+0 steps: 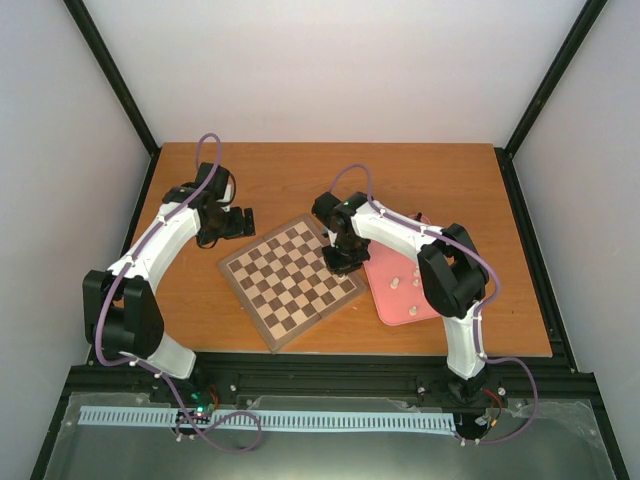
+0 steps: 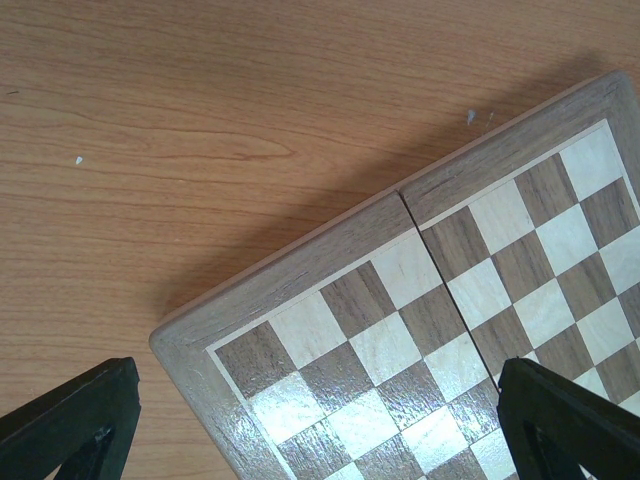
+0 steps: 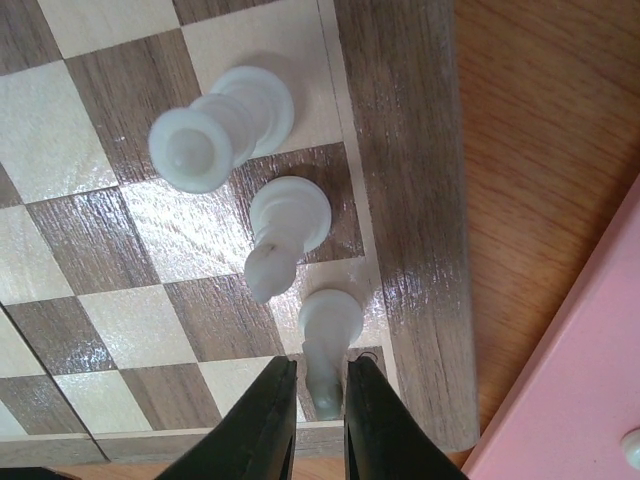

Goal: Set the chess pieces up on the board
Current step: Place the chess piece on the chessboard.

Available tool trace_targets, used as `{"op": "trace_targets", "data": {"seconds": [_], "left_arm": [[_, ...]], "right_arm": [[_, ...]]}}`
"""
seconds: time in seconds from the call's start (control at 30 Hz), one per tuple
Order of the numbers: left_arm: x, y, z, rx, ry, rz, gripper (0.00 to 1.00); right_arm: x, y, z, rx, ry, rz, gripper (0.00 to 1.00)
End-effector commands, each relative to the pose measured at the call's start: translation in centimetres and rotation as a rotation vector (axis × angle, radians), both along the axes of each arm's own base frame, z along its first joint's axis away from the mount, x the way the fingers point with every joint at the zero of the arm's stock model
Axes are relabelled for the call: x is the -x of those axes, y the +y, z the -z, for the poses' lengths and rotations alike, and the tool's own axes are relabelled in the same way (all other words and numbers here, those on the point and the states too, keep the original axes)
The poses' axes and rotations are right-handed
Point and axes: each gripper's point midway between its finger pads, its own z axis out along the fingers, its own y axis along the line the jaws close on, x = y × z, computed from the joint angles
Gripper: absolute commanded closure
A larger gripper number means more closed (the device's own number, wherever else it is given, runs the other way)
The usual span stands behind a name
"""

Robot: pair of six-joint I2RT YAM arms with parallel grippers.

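Right wrist view: 3 white pcs [image 3: 290,215] stand along board [image 3: 410,200] edge, frame centre. Right tool [image 3: 320,378] flanks lowest pc, grip unclear. Left tool [image 2: 315,400] spread wide. Most pcs unplaced, some on pink tray [image 1: 425,312].

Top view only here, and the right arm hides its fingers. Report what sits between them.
Observer: A white piece stands between the fingers of the right gripper, on the board's edge row; grip or gap, I cannot tell.
Operator: Count its neighbours.
Observer: Two, both white and upright in that row: a middle piece and a far piece.
Operator: Now the left gripper.
Observer: Open and empty, above a bare board corner.
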Motion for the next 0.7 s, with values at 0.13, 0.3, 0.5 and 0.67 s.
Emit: {"op": "trace_targets", "data": {"seconds": [0.13, 0.3, 0.5, 0.67], "left_arm": [[-0.3, -0.2, -1.0, -0.004, -0.034, 0.024, 0.0], [-0.4, -0.2, -1.1, -0.004, -0.037, 0.025, 0.0], [-0.4, -0.3, -1.1, 0.0, -0.038, 0.025, 0.0], [-0.4, -0.3, -1.2, 0.0, -0.04, 0.025, 0.0]], "right_arm": [[0.8, 0.9, -0.3, -0.021, 0.009, -0.037, 0.83], [0.6, 0.7, -1.2, -0.017, -0.013, -0.035, 0.77], [0.0, 0.1, -2.3, -0.003, -0.066, -0.013, 0.67], [-0.4, -0.3, -3.5, -0.003, -0.108, -0.003, 0.53]]}}
